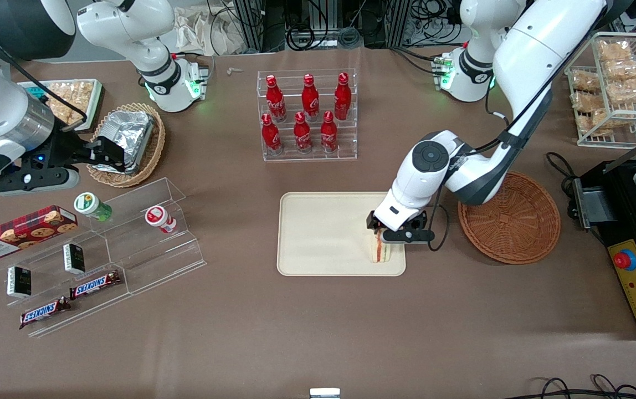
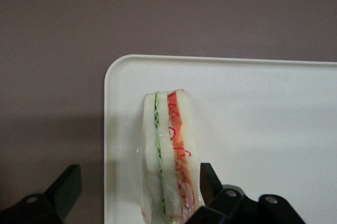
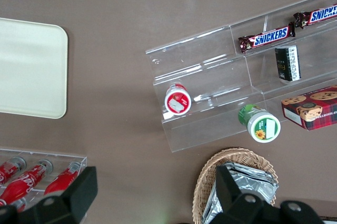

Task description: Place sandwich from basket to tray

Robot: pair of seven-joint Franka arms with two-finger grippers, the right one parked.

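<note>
Work surface was a brown matte table [image 1: 307, 332], with cabling and aluminium framing along its 12 o'clock edge in the front view. A black control box with a red stop button [image 1: 624, 259] sat at the working arm's end of the table.

The tray [image 1: 318, 233] lay near the table's centre. The sandwich [image 1: 380, 250] stood on edge on the tray, at the tray's 4 o'clock corner as the front view shows it, filling layers facing up. The gripper [image 1: 380, 235] hung directly over the sandwich. In the left wrist view its fingers [image 2: 208, 177] were spread wide, one just beside the red-filling face of the sandwich [image 2: 168, 155], the other well apart over bare table; whether the near finger actually touched the bread was hard to judge. Nothing was clamped.

The basket [image 1: 509, 217] sat just beside the tray, toward the working arm's end, nothing visible in it.

Legible writing: "SNICKERS" on two bars [image 1: 95, 284] on the clear acrylic shelves [image 1: 146, 244]; "Walkers" on a red tartan cookie box [image 1: 19, 231]. Six red Coca-Cola bottles [image 1: 302, 113] stood in a clear rack at 12 o'clock from the tray. A tan basket holding a foil container [image 1: 127, 138] lay toward the parked arm's end.
</note>
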